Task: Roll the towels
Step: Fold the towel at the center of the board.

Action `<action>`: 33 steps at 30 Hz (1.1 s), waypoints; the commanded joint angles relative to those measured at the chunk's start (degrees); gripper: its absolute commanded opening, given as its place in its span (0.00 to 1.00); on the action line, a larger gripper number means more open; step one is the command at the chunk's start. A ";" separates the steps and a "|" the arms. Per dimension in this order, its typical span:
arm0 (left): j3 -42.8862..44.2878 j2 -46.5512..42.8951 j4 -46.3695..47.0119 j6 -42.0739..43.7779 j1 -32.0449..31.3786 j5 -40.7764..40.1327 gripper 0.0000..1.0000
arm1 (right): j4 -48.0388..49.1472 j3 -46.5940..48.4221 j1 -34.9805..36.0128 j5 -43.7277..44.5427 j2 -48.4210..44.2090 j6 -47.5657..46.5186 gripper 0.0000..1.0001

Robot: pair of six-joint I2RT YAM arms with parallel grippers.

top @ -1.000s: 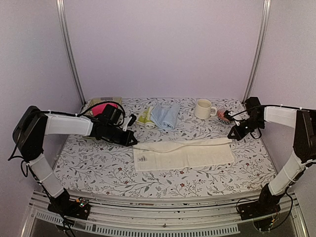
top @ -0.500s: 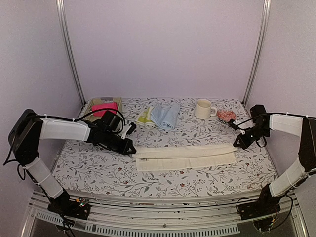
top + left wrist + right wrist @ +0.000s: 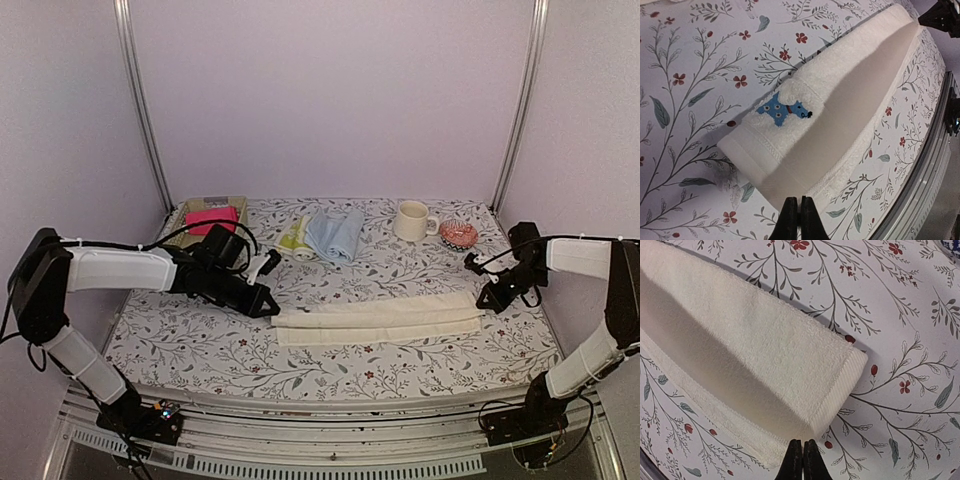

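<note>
- Centre of the table (image 3: 400,375), toward its front edge: the cream towel (image 3: 378,320) lies as a long narrow strip running left to right, folded lengthwise into two layers.
- Layers: the upper layer rests on the lower with its front edge set slightly back, so a thin band of the lower layer shows along the front.
- Wrist views: at both ends the upper layer stands a little clear of the lower one, with shadow beneath, and rises toward the fingertips.
- Left gripper (image 3: 268,306): low over the table at the towel's left end. Its jaws are pressed together, pinching the corner of the upper layer.
- Right gripper (image 3: 488,303): low at the towel's right end. Its jaws are likewise pressed together on the corner of the upper layer.
- Marking: a blue dog patch (image 3: 785,108) faces up on the upper layer near the left end.
- Back of the table, middle: the blue towel (image 3: 336,234) lies loosely folded, with the yellow-green towel (image 3: 294,238) just beside it on its left. Both are well apart from either gripper.
- Back left corner: the pink towel (image 3: 210,218) lies inside the basket (image 3: 183,212).
- Back right: the mug (image 3: 411,221) stands upright with its handle to the right. A small patterned dish (image 3: 459,235) sits near it, further right.
</note>
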 commanded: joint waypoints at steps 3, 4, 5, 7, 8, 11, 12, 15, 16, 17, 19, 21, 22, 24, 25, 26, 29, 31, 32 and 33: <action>-0.97 2.46 -1.13 0.90 -1.12 -1.66 0.00 | 1.18 -1.41 -0.40 -0.86 -0.24 -1.31 0.03; -1.10 2.73 -1.15 0.94 -1.17 -1.69 0.00 | 1.29 -1.55 -0.41 -0.89 0.00 -1.31 0.03; -1.19 2.93 -1.13 0.98 -1.21 -1.52 0.00 | 1.34 -1.72 -0.42 -0.89 0.18 -1.35 0.03; -1.39 3.28 -1.32 1.07 -1.36 -1.35 0.00 | 1.60 -2.38 -0.38 -0.89 0.36 -1.76 0.03; -1.46 3.45 -1.54 1.12 -1.37 -1.45 0.00 | 1.60 -2.77 -0.41 -0.98 0.34 -2.07 0.03; -1.42 3.54 -2.50 0.88 -1.58 -3.10 0.05 | 0.92 -3.76 -0.40 -2.54 -0.86 -3.18 0.08; -1.35 3.26 -2.66 0.82 -1.57 -3.16 0.09 | 0.23 -3.87 -0.41 -3.42 -1.64 -3.53 0.11; -0.65 1.12 -3.67 0.68 -2.10 -3.61 0.18 | -3.30 -3.24 -0.41 -6.25 -4.78 -4.68 0.25; -0.34 0.04 -4.03 0.60 -2.32 -4.03 0.19 | -4.89 -2.69 -0.37 -7.35 -6.04 -5.00 0.28; 0.07 -1.10 -4.35 0.49 -2.45 -4.37 0.20 | -6.59 -2.07 -0.39 -8.64 -7.51 -5.26 0.29; 0.97 -3.08 -4.82 0.25 -2.56 -5.02 0.22 | -9.33 -0.67 -0.41 -11.09 -10.47 -6.13 0.32; 1.73 -4.30 -5.05 -0.20 -2.47 -7.16 0.26 | -10.03 0.42 -0.41 -12.61 -13.25 -6.54 0.36; 2.05 -4.42 -5.05 -0.50 -2.48 -9.11 0.29 | -9.53 0.68 -0.41 -12.97 -14.37 -6.49 0.38; 2.94 -3.47 -5.49 -1.11 -2.44 -11.79 0.34 | -6.65 0.21 -0.40 -12.42 -15.81 -5.62 0.46; 3.36 -2.60 -5.57 -1.57 -2.33 -12.82 0.36 | -5.05 -0.10 -0.40 -12.10 -15.45 -4.78 0.49; 3.63 -1.61 -5.58 -2.13 -2.23 -13.46 0.38 | -3.38 -0.14 -0.35 -12.12 -14.48 -4.37 0.49; 4.96 2.13 -6.04 -5.25 -1.05 -14.62 0.42 | -1.94 2.09 -0.30 -11.59 -8.12 -1.87 0.45; 5.50 4.14 -6.34 -6.61 -0.66 -14.35 0.43 | -2.12 4.65 -0.32 -11.19 -3.36 0.32 0.39; 5.41 4.69 -5.64 -7.29 -0.61 -13.63 0.43 | -2.01 5.78 -0.32 -11.05 -1.35 1.54 0.37; 5.00 4.73 -4.96 -7.67 -0.54 -12.48 0.44 | -1.75 6.33 -0.34 -10.92 0.32 2.06 0.37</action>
